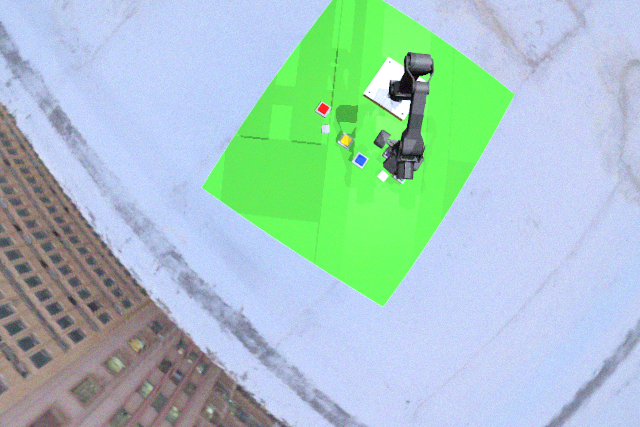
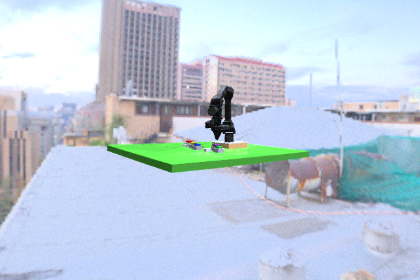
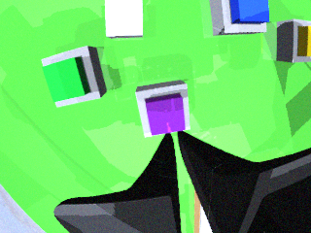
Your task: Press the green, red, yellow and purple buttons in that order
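My gripper (image 2: 216,139) (image 3: 174,137) is shut and empty. Its tips are above the purple button (image 3: 165,114), with a small gap in the exterior view, and overlap its near edge in the wrist view. The green button (image 3: 64,86) (image 2: 218,147) is left of the purple one in the wrist view; the arm mostly hides both in the top view. The yellow button (image 1: 345,140) (image 3: 304,41) is at the wrist view's right edge. The red button (image 1: 323,109) (image 2: 188,141) is farthest from the gripper and outside the wrist view. No button looks pressed.
The blue button (image 1: 360,159) (image 2: 197,145) (image 3: 250,10) lies between the yellow and purple ones. A white block (image 1: 382,175) (image 2: 207,149) (image 3: 123,18) is near the green button. A light grey block (image 1: 325,128) lies between red and yellow. The arm's base stands on a white board (image 1: 379,86).
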`<state>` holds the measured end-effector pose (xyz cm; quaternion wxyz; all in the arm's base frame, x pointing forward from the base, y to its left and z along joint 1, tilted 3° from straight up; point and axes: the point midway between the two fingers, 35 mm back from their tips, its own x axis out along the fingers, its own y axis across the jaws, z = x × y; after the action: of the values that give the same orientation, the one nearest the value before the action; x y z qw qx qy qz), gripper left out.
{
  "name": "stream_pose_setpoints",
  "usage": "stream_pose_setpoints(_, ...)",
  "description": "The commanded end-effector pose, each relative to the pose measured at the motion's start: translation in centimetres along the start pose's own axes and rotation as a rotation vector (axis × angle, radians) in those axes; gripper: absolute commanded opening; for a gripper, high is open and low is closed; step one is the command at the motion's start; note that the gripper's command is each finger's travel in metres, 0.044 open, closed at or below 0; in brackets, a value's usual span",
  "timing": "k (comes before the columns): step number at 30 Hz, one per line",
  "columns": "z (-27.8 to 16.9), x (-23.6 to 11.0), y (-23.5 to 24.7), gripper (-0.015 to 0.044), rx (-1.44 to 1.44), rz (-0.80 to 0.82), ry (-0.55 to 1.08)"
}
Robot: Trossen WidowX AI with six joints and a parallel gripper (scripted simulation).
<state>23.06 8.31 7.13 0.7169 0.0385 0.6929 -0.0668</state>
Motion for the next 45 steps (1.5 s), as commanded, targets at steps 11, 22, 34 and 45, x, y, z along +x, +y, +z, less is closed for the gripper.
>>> stream_pose_setpoints(11,0.2,2.1,0.1,0.002,0.005,0.004,-0.014)
stream_pose_setpoints(22,0.2,3.9,0.1,0.002,0.005,0.004,-0.014)
stream_pose_setpoints(34,0.2,4.0,0.1,0.002,0.005,0.004,-0.014)
stream_pose_setpoints(45,0.2,1.7,0.1,0.002,0.006,0.006,-0.015)
